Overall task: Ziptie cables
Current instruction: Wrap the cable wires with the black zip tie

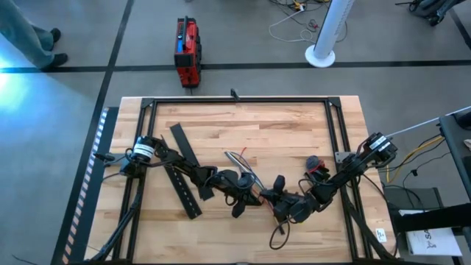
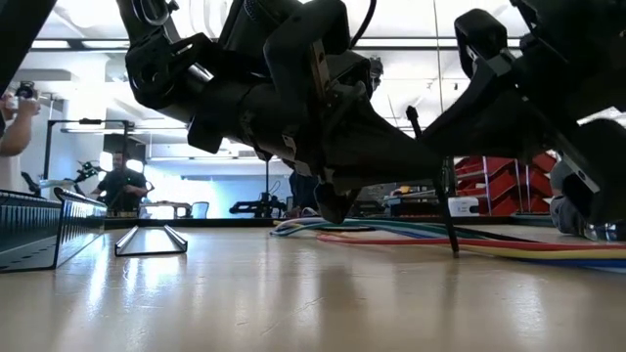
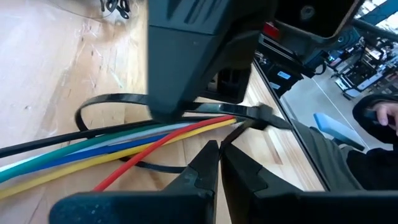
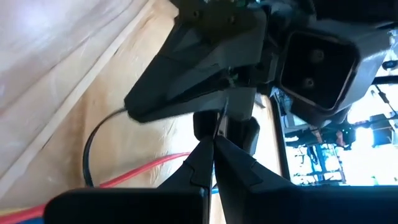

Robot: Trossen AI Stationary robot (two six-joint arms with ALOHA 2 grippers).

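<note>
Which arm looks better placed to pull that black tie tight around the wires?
Probably the right: the right gripper looks pinched on the tail of the zip tie, whose loop circles the cables. The left gripper sits shut beside them, holding the zip tie.

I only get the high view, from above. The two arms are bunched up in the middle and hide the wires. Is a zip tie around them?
Observer: Yes. The left wrist view shows a black zip tie looped loosely around the cables.
Operator: Are the wires lifted up?
Observer: No. In the low view they lie flat on the table.
Operator: Are the tools open?
Observer: Both look shut. The left tool and the right tool each have their fingertips together.
</note>
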